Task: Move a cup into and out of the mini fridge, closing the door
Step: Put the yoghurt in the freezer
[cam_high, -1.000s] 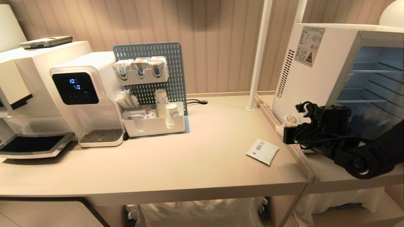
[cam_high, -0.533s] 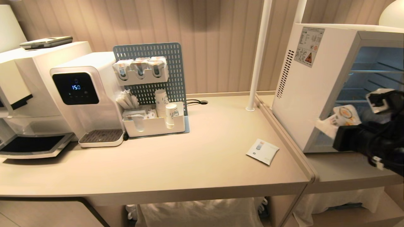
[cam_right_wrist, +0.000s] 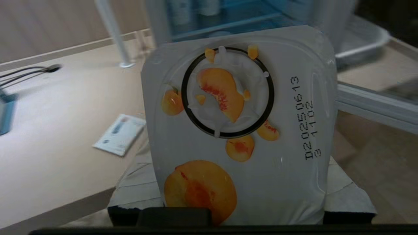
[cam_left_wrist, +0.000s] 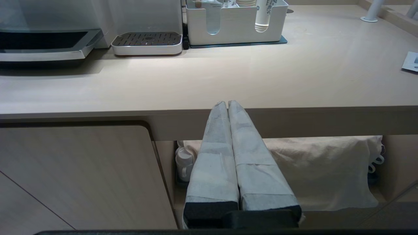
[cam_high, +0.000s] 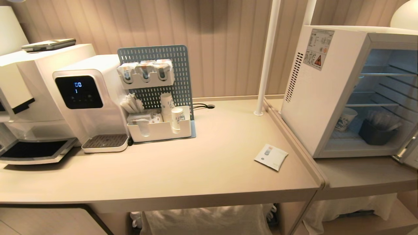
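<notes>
The cup (cam_right_wrist: pixel 238 124), a white tub with peach pictures and a date stamp on its flat lid, fills the right wrist view. My right gripper (cam_right_wrist: pixel 240 176) is shut on it, one taped finger showing on each side of the tub. This arm is outside the head view. The mini fridge (cam_high: pixel 313 107) stands on the lower right counter with its inside lit and its wire shelves showing. Only a corner of the open door (cam_high: pixel 409 153) shows at the right edge. My left gripper (cam_left_wrist: pixel 227 103) is shut and empty, parked below the counter's front edge.
In the fridge stand a blue-patterned paper cup (cam_high: pixel 344 119) and a dark container (cam_high: pixel 375 133). On the main counter are a water dispenser (cam_high: pixel 81 98), a pegboard organiser (cam_high: pixel 156 127), a white card (cam_high: pixel 271 157) and a white pole (cam_high: pixel 266 65).
My right arm carried the cup rightward past the fridge's front and has left the head view. The fridge's inside now shows unblocked. The left arm is still.
</notes>
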Robot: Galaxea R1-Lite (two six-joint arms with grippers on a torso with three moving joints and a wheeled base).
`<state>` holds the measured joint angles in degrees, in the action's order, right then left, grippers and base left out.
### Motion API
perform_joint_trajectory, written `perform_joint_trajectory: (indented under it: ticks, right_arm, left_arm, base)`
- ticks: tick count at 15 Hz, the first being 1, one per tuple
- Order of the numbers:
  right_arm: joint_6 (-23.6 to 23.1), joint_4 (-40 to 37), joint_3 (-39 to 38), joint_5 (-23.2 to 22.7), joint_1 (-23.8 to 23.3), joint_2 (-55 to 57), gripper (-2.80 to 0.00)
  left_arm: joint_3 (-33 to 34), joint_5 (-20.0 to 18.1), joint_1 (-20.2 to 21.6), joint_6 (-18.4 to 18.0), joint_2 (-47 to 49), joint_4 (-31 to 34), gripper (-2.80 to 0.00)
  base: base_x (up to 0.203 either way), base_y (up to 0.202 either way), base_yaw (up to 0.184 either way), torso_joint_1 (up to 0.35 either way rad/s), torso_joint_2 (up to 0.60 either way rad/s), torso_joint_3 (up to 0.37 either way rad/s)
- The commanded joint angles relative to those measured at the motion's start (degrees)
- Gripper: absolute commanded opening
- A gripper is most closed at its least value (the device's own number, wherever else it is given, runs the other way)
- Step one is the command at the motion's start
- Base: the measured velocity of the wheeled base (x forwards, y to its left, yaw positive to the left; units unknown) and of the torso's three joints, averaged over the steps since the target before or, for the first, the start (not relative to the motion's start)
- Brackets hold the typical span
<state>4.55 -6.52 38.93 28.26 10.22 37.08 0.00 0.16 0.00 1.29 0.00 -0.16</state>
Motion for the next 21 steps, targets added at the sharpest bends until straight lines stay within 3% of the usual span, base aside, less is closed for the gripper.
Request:
perform_joint_trajectory:
  ticks: [1, 3, 7, 8, 10, 12, 14, 16, 17, 21]
  right_arm:
    - [0.6, -6.9, 0.5, 4.8, -2.0, -8.7, -2.8]
    - [1.3, -8.6, -2.2, 5.3, -6.6, -10.5, -2.8]
    - [1.5, -8.7, -10.8, 1.9, -7.5, -21.9, -2.8]
    - [1.7, -7.3, -14.8, -0.6, -8.1, -23.9, -2.8]
    - [0.3, 1.6, -24.6, -10.3, -8.9, -29.8, -2.8]
    - [-5.6, 8.0, -33.1, -18.5, -9.3, -36.3, -2.8]
    - [-9.0, 12.3, -38.9, -22.8, -9.6, -37.1, -2.8]
    - [-8.2, 6.9, -39.1, -28.3, -9.7, -37.1, -2.8]
    - [-8.3, 2.9, -38.3, -28.7, -9.8, -37.1, -2.8]
    - [-8.4, 4.5, -38.5, -29.0, -9.8, -37.1, -2.8]
  left_arm:
    - [0.1, 0.0, 0.0, 0.0, 0.0, 0.0, -2.8]
    - [0.1, 0.0, 0.0, 0.0, 0.0, 0.0, -2.8]
    - [0.1, 0.0, 0.0, 0.0, 0.1, 0.0, -2.8]
    - [0.1, 0.0, 0.0, 0.0, 0.1, 0.0, -2.8]
    - [0.0, 0.0, 0.0, 0.0, 0.0, 0.0, -2.8]
    - [0.1, 0.0, 0.0, 0.0, 0.0, 0.0, -2.8]
    - [0.1, 0.0, 0.0, 0.0, 0.0, 0.0, -2.8]
    - [0.1, 0.0, 0.0, 0.0, 0.0, 0.0, -2.8]
    - [0.1, 0.0, 0.0, 0.0, 0.0, 0.0, -2.8]
    - [0.0, -0.1, 0.0, -0.2, 0.0, 0.0, -2.8]
  base:
    - [0.0, 0.0, 0.0, 0.0, 0.0, 0.0]
    - [0.0, 0.0, 0.0, 0.0, 0.0, 0.0]
    - [0.0, 0.0, 0.0, 0.0, 0.0, 0.0]
    - [0.0, 0.0, 0.0, 0.0, 0.0, 0.0]
    - [0.0, 0.0, 0.0, 0.0, 0.0, 0.0]
    - [0.0, 0.0, 0.0, 0.0, 0.0, 0.0]
    - [0.0, 0.0, 0.0, 0.0, 0.0, 0.0]
    - [0.0, 0.0, 0.0, 0.0, 0.0, 0.0]
    - [0.0, 0.0, 0.0, 0.0, 0.0, 0.0]
    - [0.0, 0.0, 0.0, 0.0, 0.0, 0.0]
